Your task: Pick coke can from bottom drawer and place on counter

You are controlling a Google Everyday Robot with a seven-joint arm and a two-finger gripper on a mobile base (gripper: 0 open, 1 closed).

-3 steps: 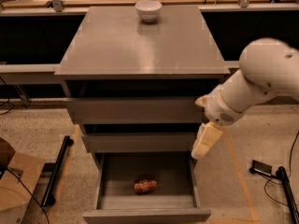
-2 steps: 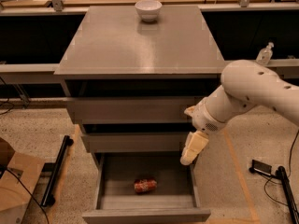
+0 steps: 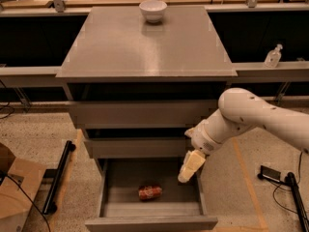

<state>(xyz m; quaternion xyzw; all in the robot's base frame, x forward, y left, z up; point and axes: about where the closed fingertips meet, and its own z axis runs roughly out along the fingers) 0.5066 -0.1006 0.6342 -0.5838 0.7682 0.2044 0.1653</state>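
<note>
The red coke can lies on its side on the floor of the open bottom drawer, near the middle. My gripper hangs from the white arm over the drawer's right side, above and to the right of the can and apart from it. The grey counter tops the cabinet above the three drawers.
A white bowl stands at the counter's far edge. A clear bottle sits on the grey rail at right. A cardboard box and a black bar lie on the floor at left; cables and a black device at right.
My arm has swung left and down, bringing the gripper from beside the drawer's right edge to over its right side. The can has not moved.
</note>
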